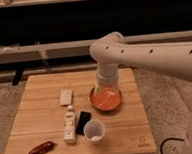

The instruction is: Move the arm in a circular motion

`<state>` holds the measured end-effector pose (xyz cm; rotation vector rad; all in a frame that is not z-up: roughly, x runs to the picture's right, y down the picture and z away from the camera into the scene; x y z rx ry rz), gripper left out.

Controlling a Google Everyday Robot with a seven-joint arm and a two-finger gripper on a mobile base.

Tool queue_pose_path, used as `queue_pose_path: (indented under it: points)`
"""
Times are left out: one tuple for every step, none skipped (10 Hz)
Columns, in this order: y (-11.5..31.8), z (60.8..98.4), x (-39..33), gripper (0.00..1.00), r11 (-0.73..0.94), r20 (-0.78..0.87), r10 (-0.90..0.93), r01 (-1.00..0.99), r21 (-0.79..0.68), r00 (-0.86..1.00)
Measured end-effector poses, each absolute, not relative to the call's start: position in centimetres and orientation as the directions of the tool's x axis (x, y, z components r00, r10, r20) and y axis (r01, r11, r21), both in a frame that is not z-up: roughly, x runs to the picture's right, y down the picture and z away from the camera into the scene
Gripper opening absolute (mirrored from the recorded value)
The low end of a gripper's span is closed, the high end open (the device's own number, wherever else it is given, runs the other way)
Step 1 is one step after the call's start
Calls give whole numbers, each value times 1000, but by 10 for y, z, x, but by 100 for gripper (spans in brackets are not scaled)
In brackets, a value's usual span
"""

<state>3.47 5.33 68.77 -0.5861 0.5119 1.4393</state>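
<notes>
The arm (138,55) looks heavy and rigid, with nothing to grasp. Its gripper (107,89) hangs over the orange bowl (106,103) on the counter (41,103); spread or closed, I cannot tell.
</notes>
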Motion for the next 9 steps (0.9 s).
queue_pose_path:
  points:
    - [53,689,34,65,43,-648,758,-997,-65,75]
    - [52,690,36,65,47,-648,758,-997,-63,77]
    - [47,695,36,65,54,-648,757,-997,-63,82]
    - [40,702,31,65,62,-648,756,-996,-68,91]
    - [35,707,24,65,69,-649,755,-995,-71,98]
    - [33,710,20,65,75,-650,753,-995,-73,104]
    - [30,713,19,65,81,-649,753,-994,-72,108]
    - [26,717,20,65,84,-650,752,-994,-72,111]
    - [21,721,16,65,89,-649,752,-993,-73,115]
